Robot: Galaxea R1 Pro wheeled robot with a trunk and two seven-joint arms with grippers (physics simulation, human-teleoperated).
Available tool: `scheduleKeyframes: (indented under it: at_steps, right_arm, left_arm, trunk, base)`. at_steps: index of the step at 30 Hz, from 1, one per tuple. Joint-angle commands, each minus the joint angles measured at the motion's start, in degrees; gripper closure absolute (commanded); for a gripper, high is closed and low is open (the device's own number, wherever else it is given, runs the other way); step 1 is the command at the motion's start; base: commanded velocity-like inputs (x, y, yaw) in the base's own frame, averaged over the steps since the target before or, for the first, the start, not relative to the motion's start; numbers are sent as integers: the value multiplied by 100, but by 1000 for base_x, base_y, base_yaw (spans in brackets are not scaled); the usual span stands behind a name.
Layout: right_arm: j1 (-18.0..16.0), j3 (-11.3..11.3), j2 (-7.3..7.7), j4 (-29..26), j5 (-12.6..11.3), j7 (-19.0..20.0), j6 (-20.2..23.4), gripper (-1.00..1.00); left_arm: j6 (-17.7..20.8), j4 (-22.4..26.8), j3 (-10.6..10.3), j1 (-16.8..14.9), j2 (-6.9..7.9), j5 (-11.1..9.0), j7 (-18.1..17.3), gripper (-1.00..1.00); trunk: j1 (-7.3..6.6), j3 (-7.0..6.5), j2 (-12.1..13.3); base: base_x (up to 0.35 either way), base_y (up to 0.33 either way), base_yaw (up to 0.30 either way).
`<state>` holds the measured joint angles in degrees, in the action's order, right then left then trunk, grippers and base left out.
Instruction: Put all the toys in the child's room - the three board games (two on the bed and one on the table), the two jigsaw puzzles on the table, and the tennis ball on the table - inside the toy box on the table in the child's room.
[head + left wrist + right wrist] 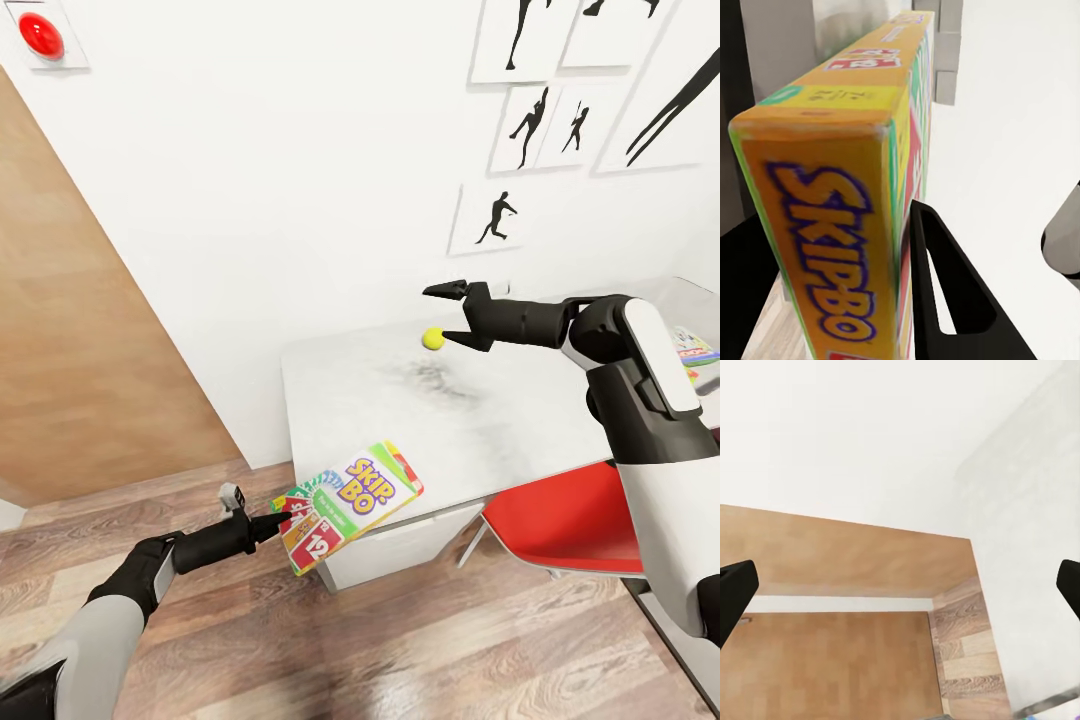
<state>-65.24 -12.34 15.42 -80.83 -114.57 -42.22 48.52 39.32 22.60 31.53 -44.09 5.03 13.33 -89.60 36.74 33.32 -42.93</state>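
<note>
Yellow-green tennis ball on table beside open right gripper; left gripper clamping SKIP-BO box

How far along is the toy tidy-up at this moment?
Nothing looks finished yet. In hand: the left gripper holds the SKIP-BO box at the near corner of the table. The right gripper is open beside the tennis ball, which sits on the table unpicked. A colourful item at the table's far right edge is too cropped to identify.
</note>
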Motion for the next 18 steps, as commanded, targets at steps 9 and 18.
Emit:
scheduleKeyframes:
  at_steps: [9, 18]
  right_arm:
    - [-6, -5, 2, 2, -61, -61, -9, -100]
    - [-6, -5, 4, 3, -59, -67, -9, -100]
  left_arm:
    - [58, -2, 2, -3, -2, 152, -40, 100]
    - [58, -2, 2, -3, -10, 152, -40, 100]
  trunk:
    - [-195, -155, 357]
    - [-393, -316, 718]
  base:
    - [0, 0, 0]
    - [0, 0, 0]
